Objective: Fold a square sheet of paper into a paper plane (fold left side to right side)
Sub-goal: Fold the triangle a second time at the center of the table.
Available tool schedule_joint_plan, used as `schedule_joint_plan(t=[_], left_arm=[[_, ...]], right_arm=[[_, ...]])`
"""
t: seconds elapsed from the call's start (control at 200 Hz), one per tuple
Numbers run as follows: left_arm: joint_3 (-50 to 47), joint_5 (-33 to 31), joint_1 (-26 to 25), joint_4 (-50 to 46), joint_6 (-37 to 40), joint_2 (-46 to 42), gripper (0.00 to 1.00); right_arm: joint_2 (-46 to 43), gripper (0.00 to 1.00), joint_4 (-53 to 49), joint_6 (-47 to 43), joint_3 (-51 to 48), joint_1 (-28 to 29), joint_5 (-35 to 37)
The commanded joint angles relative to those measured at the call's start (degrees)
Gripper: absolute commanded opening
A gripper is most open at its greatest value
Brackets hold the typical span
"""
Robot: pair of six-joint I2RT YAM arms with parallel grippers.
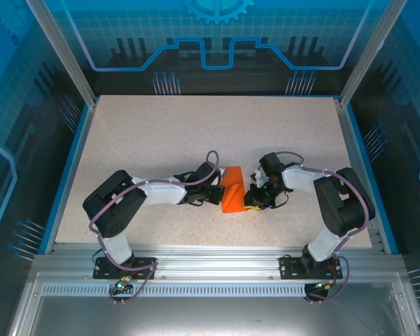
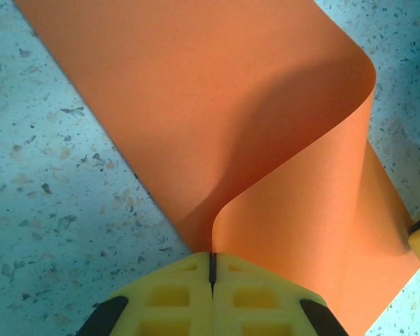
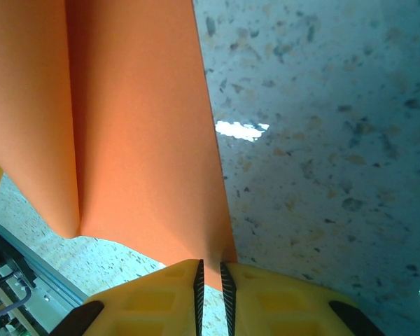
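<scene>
Starting on the left, the left arm [image 1: 136, 196] comes in from its base at the near edge and reaches toward the middle of the tabletop [image 1: 196, 133]. At its tip, the left hand [image 1: 214, 194] is right up against the left side of the square sheet of paper [image 1: 232, 192]. From the left wrist view, the two yellow fingers [image 2: 168, 297] are pressed together with no gap, and the orange edge is pinched in the seam between them. So that hand is clamped on the sheet. From the pinch the paper rises and rolls over in a smooth curl, casting a soft shadow on the part of itself that lies flat on the speckled surface.

In the centre, the sheet sits in the middle of the tabletop between the two hands. It is bowed up rather than flat, with a darker upper part and a brighter part nearer the arms.

Moving right, the right hand [image 1: 254, 198] meets the sheet's right side, and its arm [image 1: 336, 203] bends back to its base at the near right. In the right wrist view, the fingers [image 3: 280, 301] stand only a sliver apart, with the orange edge running down into that narrow slot. This hand is not gripping the sheet. Above it the paper runs up and away to the left, with a rounded fold along its far side. Bare tabletop lies to the right of the sheet, with a bright glint on it.
</scene>
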Motion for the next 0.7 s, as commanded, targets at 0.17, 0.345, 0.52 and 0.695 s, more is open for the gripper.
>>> schedule_joint_plan(t=[0.17, 0.345, 0.52, 0.695], left_arm=[[1.1, 0.2, 0.6, -0.2, 0.6, 1.6, 0.00], [1.1, 0.2, 0.6, -0.3, 0.6, 1.7, 0.00], [1.0, 0.2, 0.6, -0.1, 0.6, 1.8, 0.00], [1.2, 0.3, 0.6, -0.4, 0.6, 1.8, 0.00]], right_arm=[[0.4, 0.19, 0.0, -1.3, 0.3, 1.1, 0.7], [-3.9, 0.19, -0.2, -0.8, 2.1, 0.2, -1.1], [-5.6, 0.19, 3.7, 2.8, 3.4, 0.2, -3.5], [-3.9, 0.19, 10.5, 7.7, 4.3, 0.8, -5.8]])
